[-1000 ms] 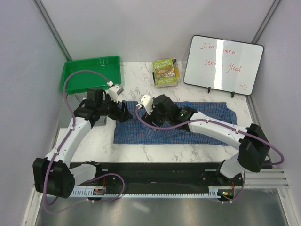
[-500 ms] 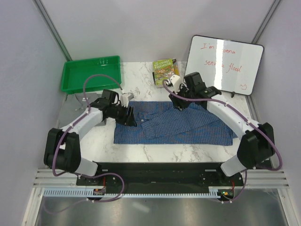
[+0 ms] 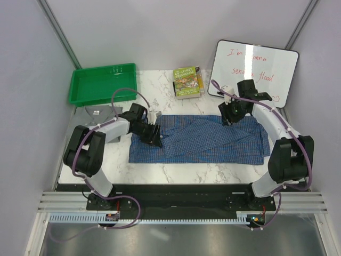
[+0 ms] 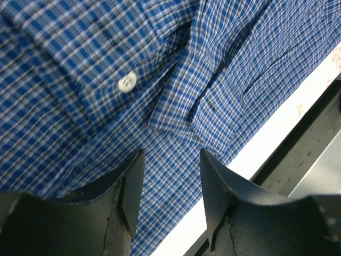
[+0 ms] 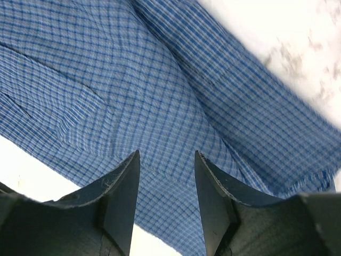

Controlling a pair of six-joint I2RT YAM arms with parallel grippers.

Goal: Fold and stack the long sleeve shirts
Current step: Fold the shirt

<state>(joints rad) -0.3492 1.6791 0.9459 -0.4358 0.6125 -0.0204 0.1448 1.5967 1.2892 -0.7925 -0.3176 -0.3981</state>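
The blue checked long sleeve shirt (image 3: 213,141) lies spread across the middle of the marble table, a sleeve folded over its front. The plain grey shirt (image 3: 96,112) lies at the left, just in front of the green tray. My left gripper (image 3: 155,134) hovers low over the blue shirt's left part, near a white button (image 4: 127,82). Its jaws (image 4: 171,154) are open with nothing between them. My right gripper (image 3: 229,115) is over the blue shirt's right part. It (image 5: 166,154) is open too, with only cloth beneath it.
A green tray (image 3: 101,84) stands at the back left. A book (image 3: 187,82) lies at the back centre and a whiteboard (image 3: 253,72) leans at the back right. The black rail (image 4: 303,154) runs along the near table edge.
My right gripper has travelled right along the shirt's far edge, from its middle towards its right end. My left gripper shifted slightly right. Both sets of jaws have narrowed.
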